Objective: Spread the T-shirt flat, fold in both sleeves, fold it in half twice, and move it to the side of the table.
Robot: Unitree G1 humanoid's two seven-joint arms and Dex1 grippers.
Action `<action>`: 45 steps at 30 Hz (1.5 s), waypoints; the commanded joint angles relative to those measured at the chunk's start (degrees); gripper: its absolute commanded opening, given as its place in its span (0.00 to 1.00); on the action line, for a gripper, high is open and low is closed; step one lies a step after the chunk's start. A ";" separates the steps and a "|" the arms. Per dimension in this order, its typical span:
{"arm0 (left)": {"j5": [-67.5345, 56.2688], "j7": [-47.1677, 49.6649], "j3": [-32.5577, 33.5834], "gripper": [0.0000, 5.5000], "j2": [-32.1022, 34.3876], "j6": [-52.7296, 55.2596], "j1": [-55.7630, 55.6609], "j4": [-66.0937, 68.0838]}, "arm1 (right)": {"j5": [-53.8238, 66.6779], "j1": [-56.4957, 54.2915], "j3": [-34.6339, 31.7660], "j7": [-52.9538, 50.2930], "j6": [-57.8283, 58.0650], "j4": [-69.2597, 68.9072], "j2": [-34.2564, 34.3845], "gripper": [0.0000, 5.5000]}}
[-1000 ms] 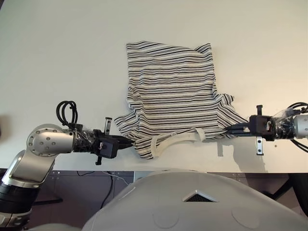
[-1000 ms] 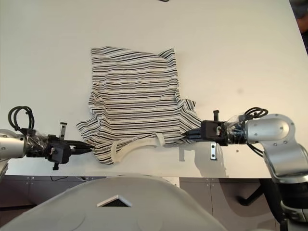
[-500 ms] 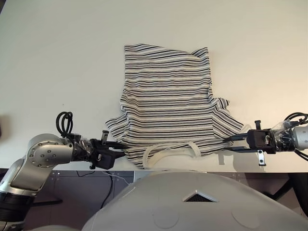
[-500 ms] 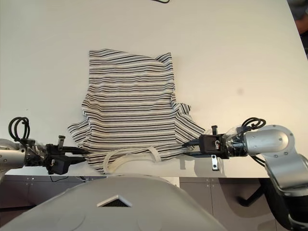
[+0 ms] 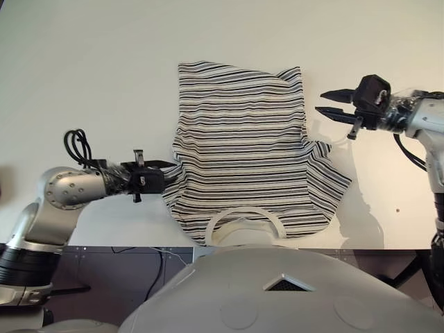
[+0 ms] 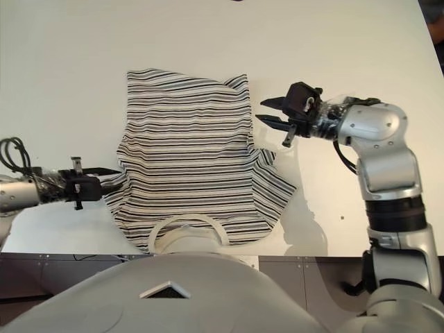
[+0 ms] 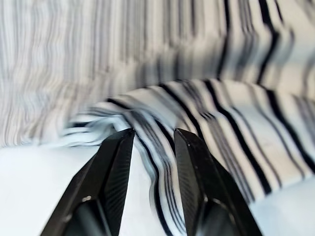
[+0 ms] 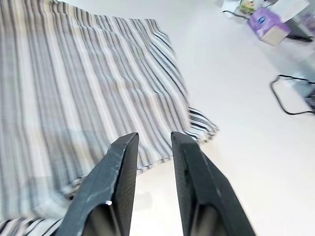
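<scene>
A black-and-white striped cotton T-shirt (image 5: 243, 139) lies in the middle of the white desk (image 5: 83, 83). Its cream ribbed collar (image 5: 243, 218) is at the near edge and its hem is toward the far side, where one corner is turned over.

The left arm reaches in low over the desk from the shirt's left. The left pincer (image 5: 168, 173) points at the bunched left sleeve, its black fingers (image 7: 115, 167) a narrow gap apart. The striped fold lies just past the tips and nothing is clamped between them.

The right arm is bent at the elbow and raised above the desk. The right pincer (image 5: 320, 102) hangs beside the shirt's right edge, parted and empty. Nearer the robot, the right sleeve (image 5: 331, 182) fans out on the desk.

At the far end of the desk, well apart from the shirt, are a small purple box (image 8: 268, 22), its label too blurred to read, and a looped black cable (image 8: 290, 96).
</scene>
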 commanded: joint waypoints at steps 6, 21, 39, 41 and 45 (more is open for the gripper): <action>11.61 2.53 -3.95 0.27 10.37 -13.04 4.95 13.93 | -16.38 -23.89 6.25 -15.74 -17.35 45.12 13.13 0.22; 13.43 2.94 -8.20 0.27 13.48 -21.51 -4.74 21.53 | -24.38 -30.49 9.23 -20.17 -26.37 70.90 23.07 0.22; -9.25 1.76 -7.25 0.27 11.77 -5.53 2.80 0.62 | -23.34 -29.85 3.71 -29.88 -29.14 69.77 18.68 0.22; -11.40 1.72 -5.71 0.27 10.54 -1.31 0.35 -1.14 | -23.68 -29.00 4.36 -26.12 -31.95 66.33 16.91 0.22; -9.05 1.94 -2.84 0.27 10.34 1.01 -3.23 1.98 | -23.83 -25.28 5.31 -21.00 -34.31 55.45 13.91 0.22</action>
